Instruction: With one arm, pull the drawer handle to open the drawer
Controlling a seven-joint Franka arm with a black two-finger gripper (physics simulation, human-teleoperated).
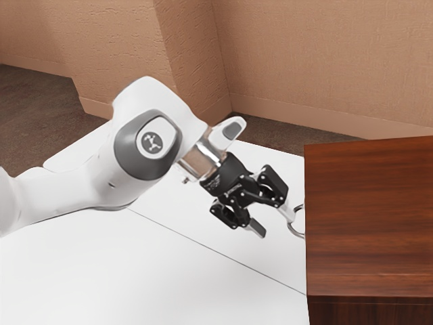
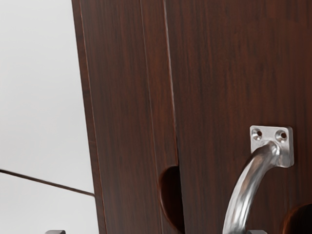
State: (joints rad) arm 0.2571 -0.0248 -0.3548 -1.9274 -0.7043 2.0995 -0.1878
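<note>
Cabinet stands on the bench at the right of the exterior view. Its metal handle juts from the face toward the arm, lower centre-right of frame. Tool is angled at the handle with fingers spread and nothing pinched, presumably so they can straddle the bar before closing. In the wrist view the drawer looks flush with its neighbouring panel. Judged unopened; grasp not yet made.

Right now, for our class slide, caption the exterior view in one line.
White robot arm holds open black fingers at the curved silver metal handle of a dark wooden cabinet.
</note>
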